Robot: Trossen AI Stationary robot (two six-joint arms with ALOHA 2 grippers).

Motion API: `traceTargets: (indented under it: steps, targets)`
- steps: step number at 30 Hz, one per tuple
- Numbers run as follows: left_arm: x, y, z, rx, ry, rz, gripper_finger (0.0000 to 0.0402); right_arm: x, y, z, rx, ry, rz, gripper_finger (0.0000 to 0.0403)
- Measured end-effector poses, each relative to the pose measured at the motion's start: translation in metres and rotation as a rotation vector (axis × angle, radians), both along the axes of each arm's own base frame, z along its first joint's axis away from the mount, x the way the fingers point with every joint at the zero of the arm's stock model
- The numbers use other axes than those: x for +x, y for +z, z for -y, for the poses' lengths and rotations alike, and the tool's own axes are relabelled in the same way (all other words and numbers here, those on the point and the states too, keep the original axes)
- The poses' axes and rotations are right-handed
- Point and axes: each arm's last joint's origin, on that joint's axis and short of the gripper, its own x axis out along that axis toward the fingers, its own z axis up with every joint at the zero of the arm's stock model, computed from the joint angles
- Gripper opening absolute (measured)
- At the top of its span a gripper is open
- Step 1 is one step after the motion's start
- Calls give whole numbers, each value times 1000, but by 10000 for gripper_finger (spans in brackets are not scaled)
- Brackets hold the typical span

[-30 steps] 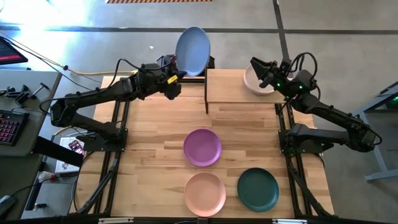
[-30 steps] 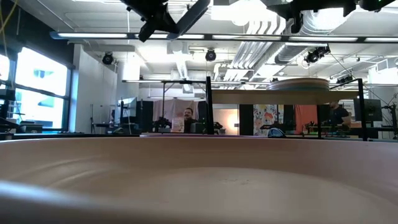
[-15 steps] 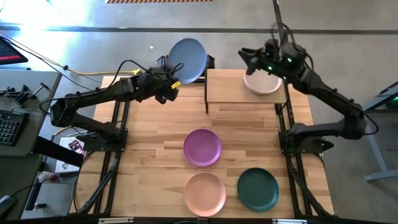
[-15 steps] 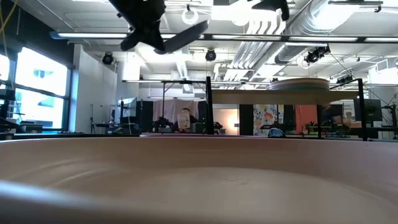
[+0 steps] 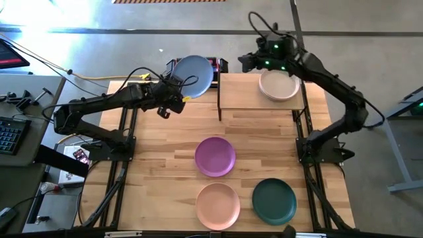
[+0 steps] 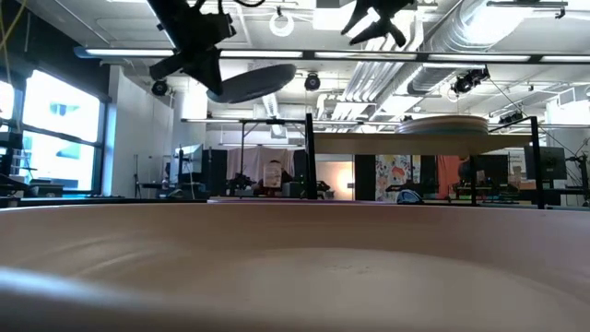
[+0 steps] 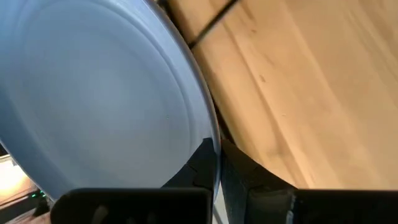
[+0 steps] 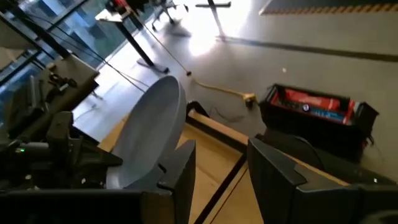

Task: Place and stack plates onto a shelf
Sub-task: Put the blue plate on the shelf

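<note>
In the high view the left gripper sits in the upper left-centre of the frame, its fingers pinched onto the near rim of the blue plate, which is held tilted in the air at the far left edge of the table, just left of the shelf. The left wrist view shows the same grip close up: the blue plate fills the left of the frame and a dark finger presses against its rim, with bare wood to the right. In the low view the plate hangs tilted at upper left-centre, below the left arm. The right gripper hovers above the far left corner of the shelf, upper centre-right of the high view, its fingers spread and holding nothing; its own wrist view shows the two dark fingers apart at the bottom of the frame, with the blue plate edge-on beyond them. On the shelf's right half lies the beige plate, flat. Lower in the high view, the wooden tabletop carries the purple plate at centre, with the peach plate below it and the dark teal plate at lower right, all three apart from each other. A red-and-black box stands on the floor beyond the table's far edge. The room behind is an open workshop with ceiling pipes and a large window at the left.
</note>
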Motion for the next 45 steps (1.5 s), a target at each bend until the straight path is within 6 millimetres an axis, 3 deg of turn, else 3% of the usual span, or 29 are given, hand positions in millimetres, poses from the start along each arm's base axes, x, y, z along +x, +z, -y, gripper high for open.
traceTargets:
  steps: [9,18,24,45]
  targets:
    - [-1,-2,4,42,-59,-87,1,36,-23,6,86,59,-66,128]
    - [15,-17,7,170,-151,-282,1,60,-40,-1,127,96,-91,128]
    - [27,-24,4,244,-97,-310,1,65,-42,-8,119,84,-106,128]
    - [47,-9,6,369,-131,-121,1,62,-45,-6,96,22,-157,128]
